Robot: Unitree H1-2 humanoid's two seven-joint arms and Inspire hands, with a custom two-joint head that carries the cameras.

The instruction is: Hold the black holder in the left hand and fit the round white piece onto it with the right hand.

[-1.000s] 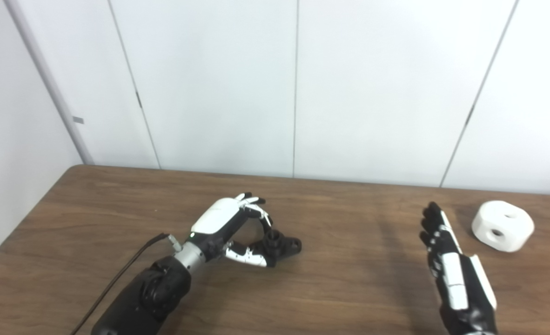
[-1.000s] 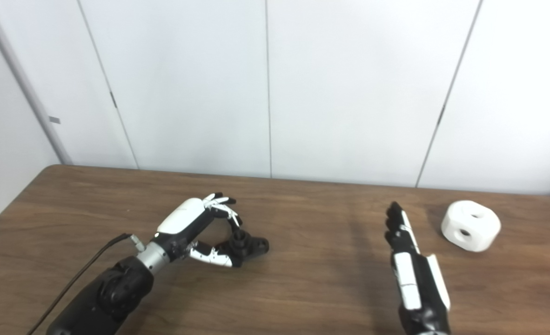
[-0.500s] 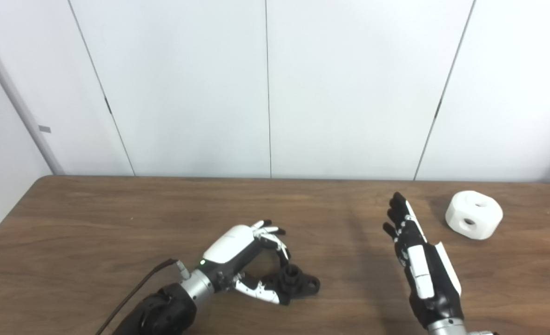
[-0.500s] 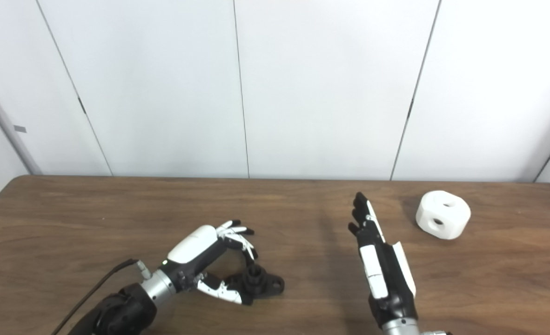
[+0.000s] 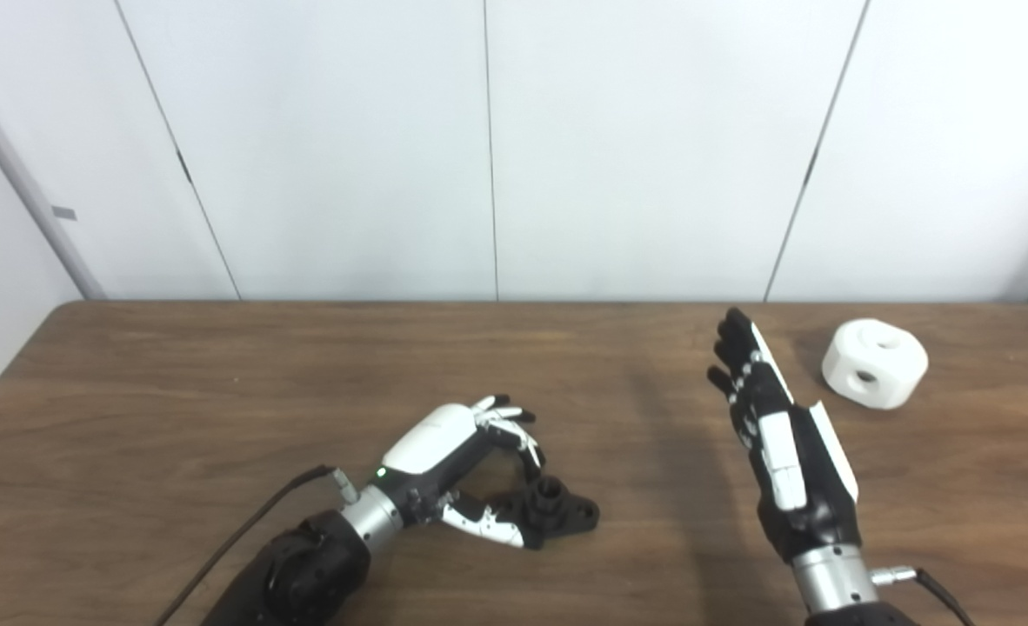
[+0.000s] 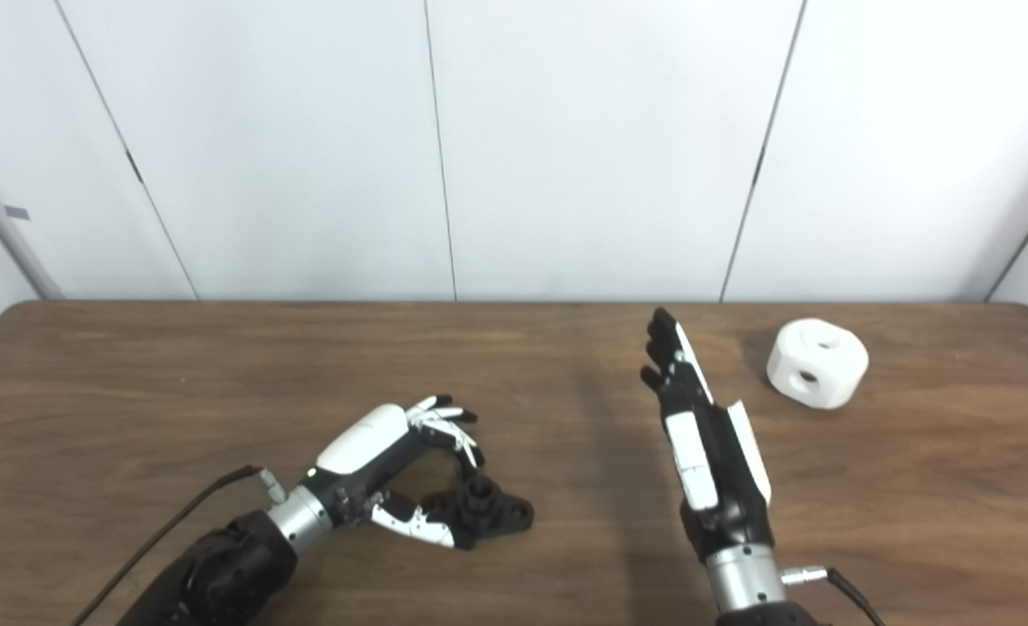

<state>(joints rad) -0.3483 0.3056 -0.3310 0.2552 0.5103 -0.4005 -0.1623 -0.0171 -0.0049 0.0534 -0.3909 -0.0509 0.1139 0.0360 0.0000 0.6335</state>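
The black holder (image 5: 559,510) lies flat on the wooden table (image 5: 175,391), with a short round post standing up from it. My left hand (image 5: 457,456) arches over its left end: the fingers curl above the post without closing, and the thumb lies along the holder's near side. The round white piece (image 5: 875,363), which has holes in its top and side, sits at the far right of the table. My right hand (image 5: 775,426) is open, fingers stretched out straight and together, held edge-up above the table a hand's width left of the white piece.
A black cable (image 5: 244,543) trails from my left wrist toward the table's front edge. White wall panels (image 5: 488,148) stand right behind the table's far edge. Bare wood lies between the two hands.
The whole picture has shifted, so the camera moved. Both hands keep nearly the same places relative to the holder and the white piece.
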